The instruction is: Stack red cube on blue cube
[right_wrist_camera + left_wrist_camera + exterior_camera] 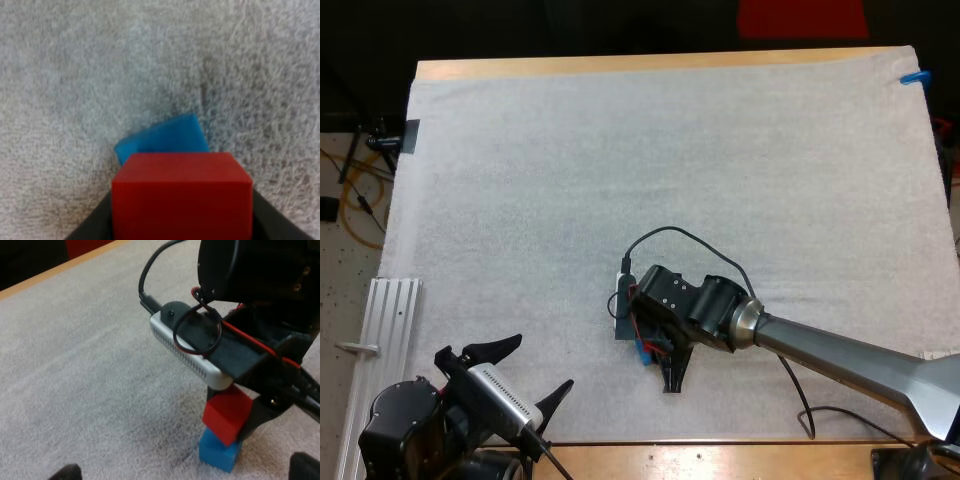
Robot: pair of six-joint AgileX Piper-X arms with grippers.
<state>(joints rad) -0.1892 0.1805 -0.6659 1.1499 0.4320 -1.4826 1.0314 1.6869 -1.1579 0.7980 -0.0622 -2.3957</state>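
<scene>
The red cube [182, 195] is gripped from both sides by the black fingers [92, 225] of my right gripper [656, 358], which is shut on it near the mat's middle front. Just beneath it lies the blue cube [162, 137], turned at an angle to it. In the left wrist view the red cube [227, 415] is held askew just above the blue cube [220, 452], with the right gripper still around it. My left gripper [532, 368] hovers at the front left, open, with nothing between its fingers, a short way from the cubes.
A ribbed aluminium rail [385, 330] lies off the mat's left edge. A black clamp [390, 135] sits at the far left. The white mat [670, 170] stretches bare to the far wooden table edge [650, 63].
</scene>
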